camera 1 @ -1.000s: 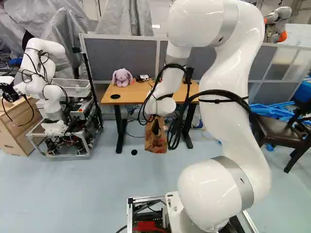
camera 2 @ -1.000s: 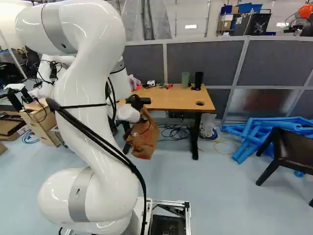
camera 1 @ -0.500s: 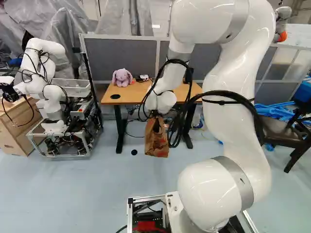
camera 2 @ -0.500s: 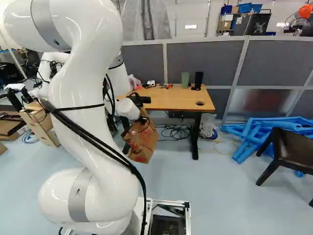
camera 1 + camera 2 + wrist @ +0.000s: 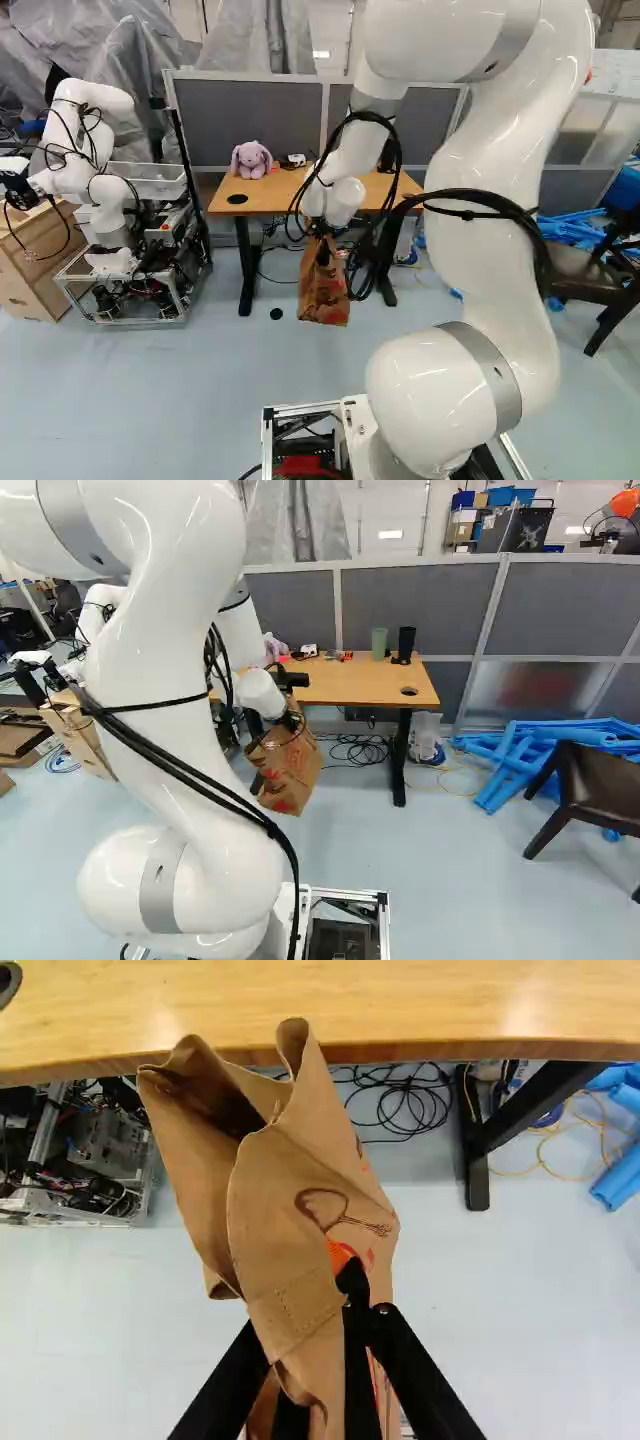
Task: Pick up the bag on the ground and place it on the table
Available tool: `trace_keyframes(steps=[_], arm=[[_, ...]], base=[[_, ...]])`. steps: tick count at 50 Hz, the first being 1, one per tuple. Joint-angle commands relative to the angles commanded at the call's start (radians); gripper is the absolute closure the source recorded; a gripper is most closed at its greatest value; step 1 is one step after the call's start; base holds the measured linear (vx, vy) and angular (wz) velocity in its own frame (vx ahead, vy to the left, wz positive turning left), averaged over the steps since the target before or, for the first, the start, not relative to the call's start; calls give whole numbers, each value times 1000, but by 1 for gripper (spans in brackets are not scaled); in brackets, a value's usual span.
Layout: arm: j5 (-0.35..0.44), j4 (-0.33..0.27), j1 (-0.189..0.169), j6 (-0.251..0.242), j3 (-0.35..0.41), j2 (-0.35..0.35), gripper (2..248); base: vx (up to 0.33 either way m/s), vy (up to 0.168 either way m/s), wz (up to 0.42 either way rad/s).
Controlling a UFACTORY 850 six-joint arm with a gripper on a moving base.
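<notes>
Our fingers (image 5: 354, 1282) are pressed in on a side fold of the brown paper bag (image 5: 300, 1195), pinching it between them; the folds hide part of the grip. From there the bag runs forward, its open mouth towards the counter (image 5: 350, 687). In the left base view it hangs nearly upright under our wrist; in the right base view its long axis leans. It is off the floor (image 5: 200, 400), on our side of the counter's near edge, and its base looks lower than the top. So we judge that we need to lift first, then carry forward, or the bag could catch that edge. Farther out, the plush rabbit (image 5: 251, 158) and the green cup (image 5: 379, 643) stand towards the counter's back, so we would aim for the front.
</notes>
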Motion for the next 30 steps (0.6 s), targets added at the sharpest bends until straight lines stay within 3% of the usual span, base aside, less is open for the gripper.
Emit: trace_keyframes(steps=[30], arm=[[-31, 0, -16, 0, -33, 50, 225]], base=[[0, 0, 0]])
